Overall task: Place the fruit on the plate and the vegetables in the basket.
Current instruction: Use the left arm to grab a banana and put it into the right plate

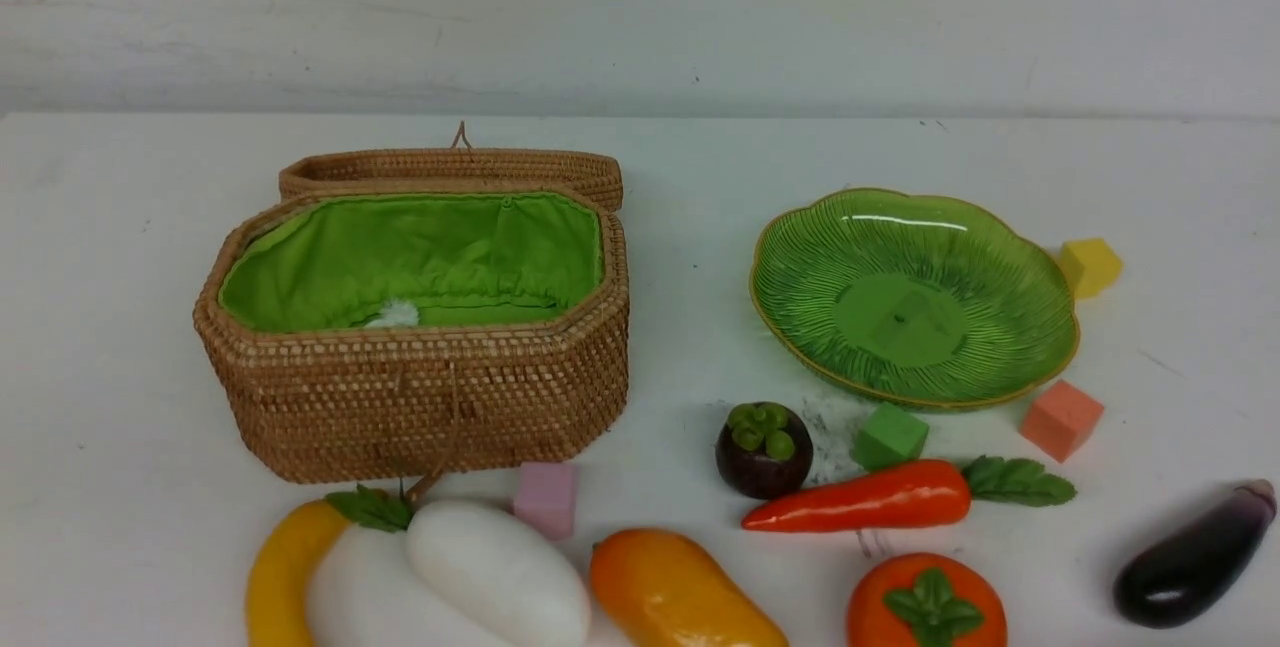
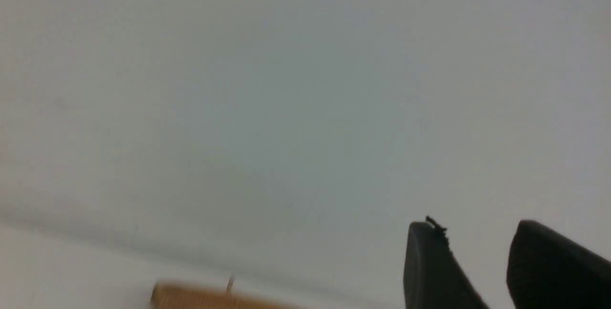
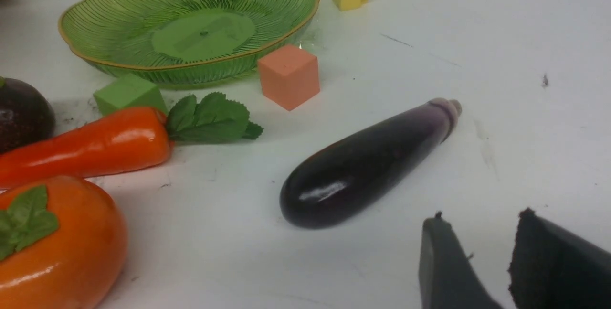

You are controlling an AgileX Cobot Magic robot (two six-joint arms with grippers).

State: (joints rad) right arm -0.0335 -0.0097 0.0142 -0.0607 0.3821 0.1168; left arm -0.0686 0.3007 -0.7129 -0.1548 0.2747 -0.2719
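Observation:
The wicker basket (image 1: 420, 397) stands open at the left, green-lined, its lid tipped back. The green plate (image 1: 915, 297) lies bare at the right. Along the near edge lie the banana (image 1: 285, 577), white radish (image 1: 495, 572), mango (image 1: 680, 592), mangosteen (image 1: 763, 449), carrot (image 1: 870, 497), persimmon (image 1: 925, 607) and eggplant (image 1: 1195, 557). Neither arm shows in the front view. My right gripper (image 3: 482, 223) is open and empty, just short of the eggplant (image 3: 367, 165). My left gripper (image 2: 475, 232) is open and empty, facing the wall above the basket's lid (image 2: 210, 297).
Small foam cubes sit among the toys: yellow (image 1: 1090, 267) to the right of the plate, salmon (image 1: 1060, 419) and green (image 1: 888, 435) in front of it, pink (image 1: 546, 497) by the basket's near corner. A white wall closes the table's far side.

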